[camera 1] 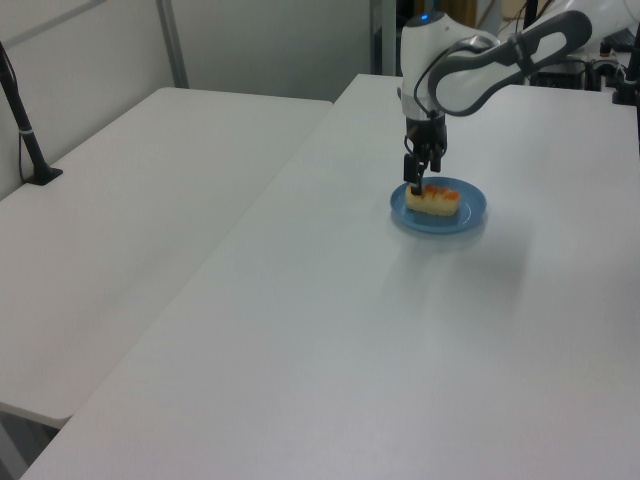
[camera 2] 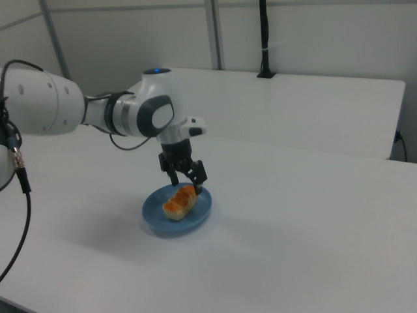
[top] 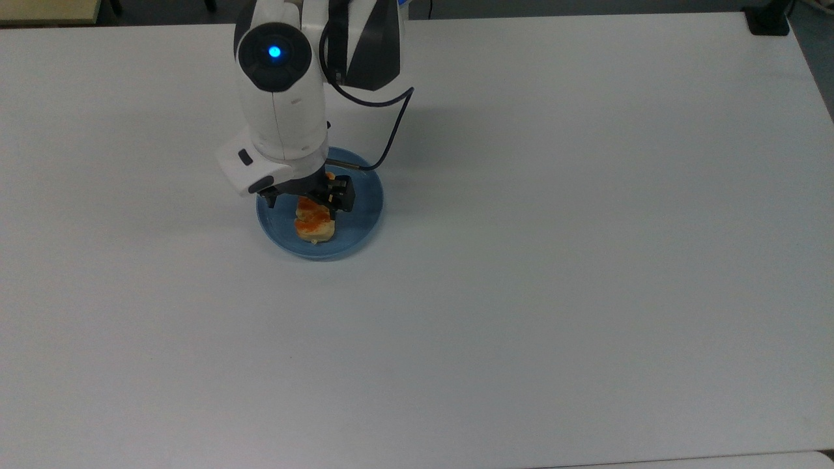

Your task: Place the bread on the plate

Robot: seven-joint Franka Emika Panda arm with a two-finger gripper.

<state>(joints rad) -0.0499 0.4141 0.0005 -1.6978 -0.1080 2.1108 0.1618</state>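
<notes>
So, table (top: pixel 586 260): big, white and flat. It holds the plate, and nothing else sits near it.
Arm (camera 2: pixel 39 104): my white arm reaches over the table and bends down to the plate.
Plate (top: pixel 361 225): round and light blue, with a low rim. It lies flat on the table, right under my pincer.
Bread (camera 2: pixel 180 201): small, long and pale yellow, with orange stripes on top. It lies inside the plate, near the middle, and does not hang over the rim. I think the job is as good as done.
Pincer (camera 2: pixel 185 182): my two black fingers are apart and hold nothing. They hang just above one end of the bread. In the left view the tip of one finger overlaps the end of the bread.
How the bread feels: I guess it is light and soft, so a hard squeeze could dent it. It looks dry, not slippery.
Where to hold it: if I had to take it again, I would pinch it across its short width, near the middle, and squeeze gently.
Next: I think I should lift straight up, so I do not bump the bread.
</notes>
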